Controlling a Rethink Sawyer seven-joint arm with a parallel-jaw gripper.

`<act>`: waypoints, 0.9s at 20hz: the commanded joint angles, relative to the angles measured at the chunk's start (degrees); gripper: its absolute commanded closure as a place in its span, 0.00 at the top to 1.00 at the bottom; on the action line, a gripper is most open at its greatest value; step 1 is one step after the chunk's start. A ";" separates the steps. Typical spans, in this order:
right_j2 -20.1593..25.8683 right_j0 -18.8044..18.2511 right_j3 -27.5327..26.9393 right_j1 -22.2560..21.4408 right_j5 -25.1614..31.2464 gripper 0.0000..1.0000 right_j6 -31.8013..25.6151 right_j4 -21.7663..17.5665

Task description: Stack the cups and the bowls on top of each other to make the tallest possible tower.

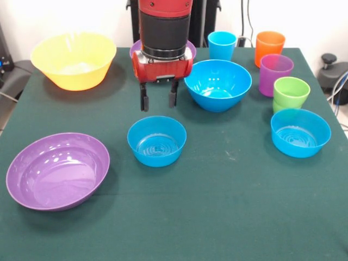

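Tool [158,101] hangs open, empty, fingers pointing down, above far rim of small blue bowl [156,141]. Bowl sits upright on table [217,206], just nearer camera than tool, no tower begun. Likely next: short shift toward rim, then descent. Wide purple bowl [57,171] lies well left.

1. One view only, the front one. It looks from the near edge of the desk [228,217] toward its far side, where the arm [165,27] comes down at 12 o'clock.
2. The camera sits above desk height and tilts downward, so the bowls show their insides.
3. It stands fairly close: the green cloth fills almost the whole picture, cut off at 6 o'clock, with a strip of wall and floor at the top and sides.
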 commanded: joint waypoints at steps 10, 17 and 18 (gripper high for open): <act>2.91 5.55 2.67 -2.34 7.42 1.00 -1.50 2.87; 2.28 6.31 1.20 -3.12 10.26 1.00 -2.66 5.04; 2.10 6.51 1.03 -3.22 10.65 1.00 -2.68 5.24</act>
